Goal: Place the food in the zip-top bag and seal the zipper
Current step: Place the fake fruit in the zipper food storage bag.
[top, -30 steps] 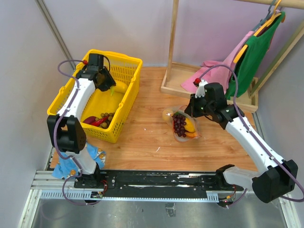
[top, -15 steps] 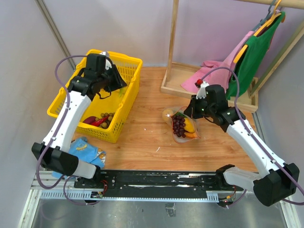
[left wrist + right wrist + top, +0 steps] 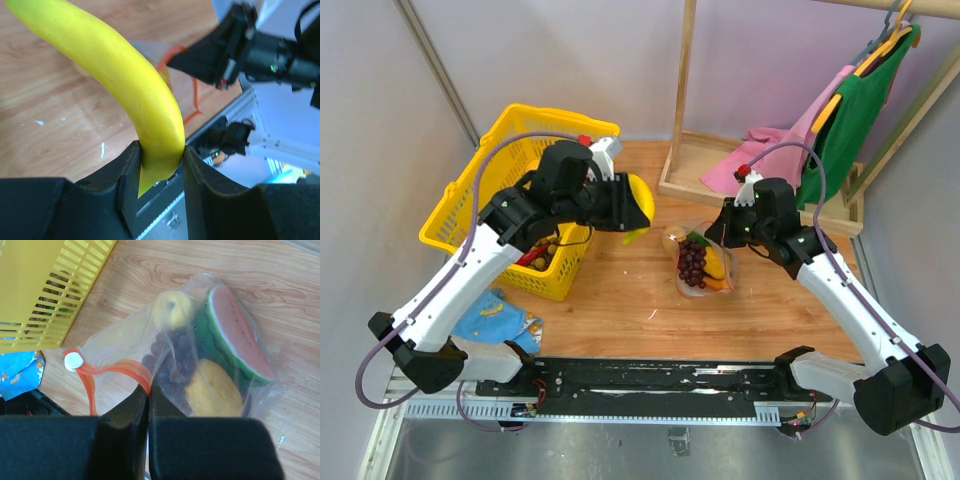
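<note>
My left gripper [image 3: 626, 206] is shut on a yellow banana [image 3: 641, 197], holding it in the air just right of the basket and left of the zip-top bag [image 3: 701, 263]. In the left wrist view the banana [image 3: 125, 75] is pinched at its lower end between the fingers of the left gripper [image 3: 160, 150]. The clear bag [image 3: 112, 347] lies on the wood with a watermelon wedge [image 3: 235, 335], dark grapes [image 3: 175, 360] and yellow fruits [image 3: 215, 390] inside. My right gripper [image 3: 148, 390] is shut on the red zipper [image 3: 120, 367] at the bag's open mouth, with the white slider [image 3: 73, 361] to its left.
The yellow basket [image 3: 445, 215] stands at the left with small brown and red pieces [image 3: 535, 255] inside. A blue cloth [image 3: 500, 315] lies in front of it. At the back right, a wooden rack base [image 3: 685, 170] holds pink [image 3: 770, 160] and green [image 3: 860, 110] clothes.
My left arm has lifted the banana out of the basket and swung right toward the bag. The right arm has stayed shut on the bag's mouth, hardly moving.
</note>
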Motion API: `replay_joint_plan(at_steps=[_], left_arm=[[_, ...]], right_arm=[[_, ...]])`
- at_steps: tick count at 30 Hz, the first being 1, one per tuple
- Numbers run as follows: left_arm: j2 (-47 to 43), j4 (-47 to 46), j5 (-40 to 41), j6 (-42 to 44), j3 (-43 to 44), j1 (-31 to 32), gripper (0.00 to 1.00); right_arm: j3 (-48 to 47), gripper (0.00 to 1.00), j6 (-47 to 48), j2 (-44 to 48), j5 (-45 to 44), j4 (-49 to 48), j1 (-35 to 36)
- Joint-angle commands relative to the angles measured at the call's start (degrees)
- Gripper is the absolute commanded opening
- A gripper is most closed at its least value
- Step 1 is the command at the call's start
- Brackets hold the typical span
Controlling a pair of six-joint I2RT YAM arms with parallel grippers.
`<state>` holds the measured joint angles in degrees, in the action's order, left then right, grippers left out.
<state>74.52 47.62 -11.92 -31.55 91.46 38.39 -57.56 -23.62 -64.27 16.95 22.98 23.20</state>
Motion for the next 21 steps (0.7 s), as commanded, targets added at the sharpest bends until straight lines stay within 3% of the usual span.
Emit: replay_joint_plan(at_steps=[1,7,13,21], left_arm=[[0.5,-2.9,-3.3,0.2,-1.4,6.5,0.0],[3.7,-6.3,-7.9,2.7,-2.0,13.4,0.0],[5.6,-10.1,-14.2,2.3,-6.2,14.8,0.0],[9.5,-9.8,-13.2,2.2,-8.2,15.0,0.0]], right_arm=[[-0.1,0.01,-3.0,0.7,-0.7,-4.5,-0.7],[-0.7,0.01,-5.4,-0.9,-0.9,-7.1,-0.6],[-1.1,0.01,-6.3,-1.5,-1.0,-8.4,-0.7],[-0.8,0.01,-7.1,-1.6,0.4,-9.0,-0.7]])
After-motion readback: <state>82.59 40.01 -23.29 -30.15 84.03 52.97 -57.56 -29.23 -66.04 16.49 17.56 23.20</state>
